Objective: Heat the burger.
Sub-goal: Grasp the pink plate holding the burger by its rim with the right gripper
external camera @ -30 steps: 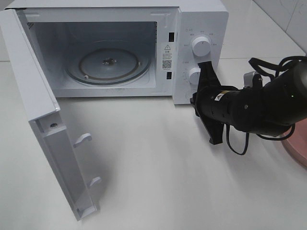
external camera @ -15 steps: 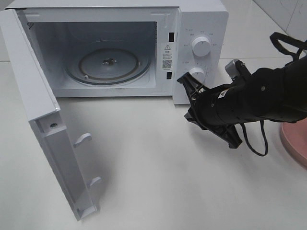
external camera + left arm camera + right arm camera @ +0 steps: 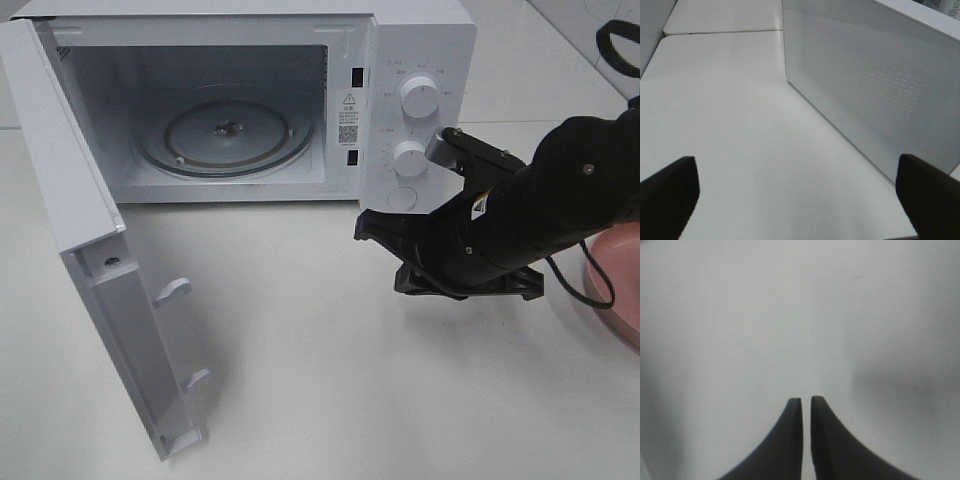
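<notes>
White tabletop (image 3: pixel 320 390) now sits under the right gripper (image 3: pixel 365 228), swung down to 7 o'clock of the microwave's (image 3: pixel 420 40) lower knob (image 3: pixel 408 157), its fingers nearly together and empty, while the left gripper (image 3: pixel 795 167) gapes wide; with no burger in view and the turntable (image 3: pixel 225 135) bare, I'd say fetching comes next.

Three cameras: one up high, one on each arm.
The high camera looks down from the front at the open microwave (image 3: pixel 420 60) and the white bench (image 3: pixel 330 380), from far enough back to see the whole oven. The left wrist camera is held well up and looks along the bench, past the left hand (image 3: pixel 795 159), at a dotted white side of the microwave close by. The right wrist camera looks past the right hand (image 3: pixel 806 400) at a blurry white surface (image 3: pixel 790 315), very near. The high and left views share the microwave and bench.
</notes>
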`<act>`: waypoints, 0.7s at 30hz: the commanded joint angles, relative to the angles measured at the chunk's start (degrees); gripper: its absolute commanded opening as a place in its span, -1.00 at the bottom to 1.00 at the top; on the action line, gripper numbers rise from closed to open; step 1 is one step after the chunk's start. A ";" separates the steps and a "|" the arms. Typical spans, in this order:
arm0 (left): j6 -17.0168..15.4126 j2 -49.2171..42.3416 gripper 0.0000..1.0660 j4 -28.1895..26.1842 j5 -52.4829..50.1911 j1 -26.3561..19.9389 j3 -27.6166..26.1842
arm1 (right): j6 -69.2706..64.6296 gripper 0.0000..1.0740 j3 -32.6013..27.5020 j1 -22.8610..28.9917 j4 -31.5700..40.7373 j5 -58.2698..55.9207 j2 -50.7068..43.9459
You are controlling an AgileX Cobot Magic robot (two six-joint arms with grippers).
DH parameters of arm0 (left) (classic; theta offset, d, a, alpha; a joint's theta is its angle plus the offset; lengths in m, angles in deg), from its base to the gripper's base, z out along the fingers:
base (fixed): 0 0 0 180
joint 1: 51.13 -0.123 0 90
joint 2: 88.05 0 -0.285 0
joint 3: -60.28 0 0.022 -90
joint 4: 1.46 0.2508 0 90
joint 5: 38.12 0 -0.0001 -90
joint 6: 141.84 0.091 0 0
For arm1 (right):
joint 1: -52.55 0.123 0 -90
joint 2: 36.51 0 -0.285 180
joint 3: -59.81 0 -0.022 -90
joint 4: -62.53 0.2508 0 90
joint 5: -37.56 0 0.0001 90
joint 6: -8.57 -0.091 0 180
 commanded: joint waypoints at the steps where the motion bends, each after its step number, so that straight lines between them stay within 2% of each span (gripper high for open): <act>1: -0.29 -0.97 0.88 -0.34 0.23 -0.11 0.11 | 1.43 -0.84 0.17 -0.34 -9.40 -7.05 -3.38; 10: -0.29 -0.97 0.88 -0.34 0.23 -0.11 0.11 | 1.43 -0.79 0.17 -0.34 -21.60 -17.88 -9.80; 14: -0.29 -0.97 0.88 -0.34 0.23 -0.11 0.11 | 2.35 -0.71 0.17 -0.34 -24.18 -20.80 -11.57; 16: -0.29 -0.97 0.88 -0.34 0.23 -0.11 0.11 | 4.76 -0.50 0.17 -0.34 -24.52 -23.72 -12.95; 17: -0.29 -0.97 0.88 -0.34 0.23 -0.11 0.11 | 4.76 -0.50 0.17 -0.34 -24.52 -23.72 -12.95; 19: -0.29 -0.97 0.88 -0.34 0.23 -0.11 0.11 | 7.22 -0.03 0.17 -0.34 -25.61 -26.87 -14.09; 20: -0.29 -0.97 0.88 -0.34 0.23 -0.11 0.11 | 7.22 -0.03 0.17 -0.34 -25.61 -26.87 -14.09; 21: -0.29 -0.97 0.88 -0.34 0.23 -0.11 0.11 | 7.79 0.10 0.17 -0.34 -26.01 -27.16 -14.38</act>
